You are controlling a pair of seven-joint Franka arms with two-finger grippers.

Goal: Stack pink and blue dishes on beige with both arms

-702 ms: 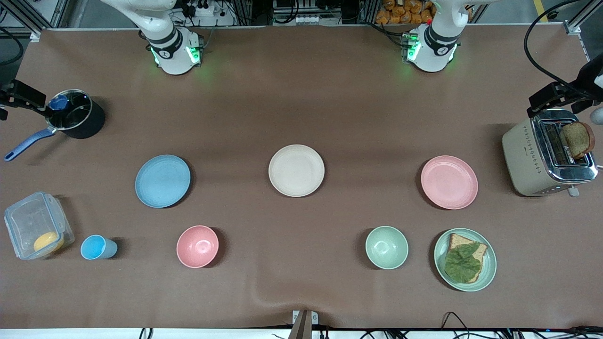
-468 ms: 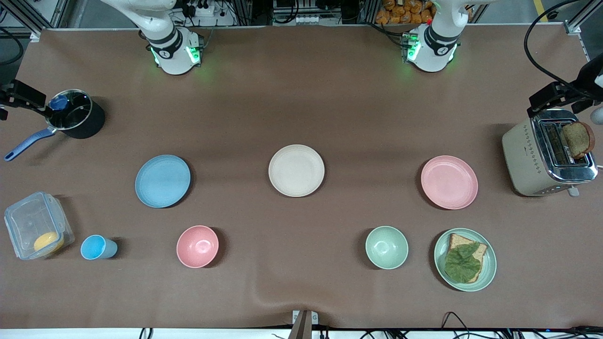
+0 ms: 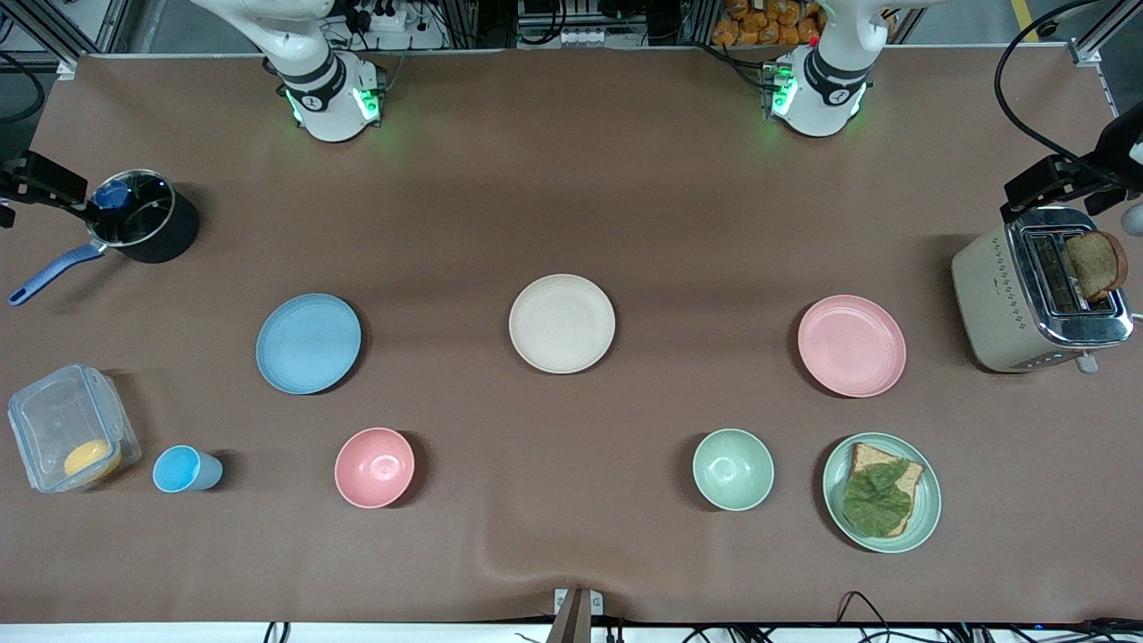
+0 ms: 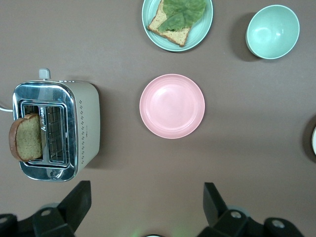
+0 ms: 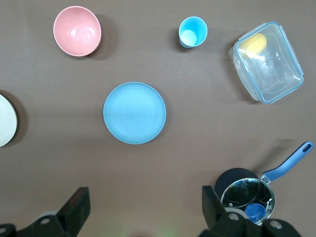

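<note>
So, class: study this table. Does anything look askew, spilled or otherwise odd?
One thing: the toast sits tilted, sticking out of the toaster at the left arm's end. Also the tablecloth has a ripple near the front edge. Nothing is spilled; plates lie flat.

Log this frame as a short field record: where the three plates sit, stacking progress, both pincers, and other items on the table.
beige plate: mid-table, bare
blue plate: beside it toward the right arm's end, flat on the table
pink plate: beside it toward the left arm's end, flat on the table
stacking: not begun; all three plates lie apart
left pincer: open, high over the table near the pink plate, holding nothing
right pincer: open, high over the table near the blue plate, holding nothing
other items: toaster, saucepan, pink bowl, green bowl
</note>
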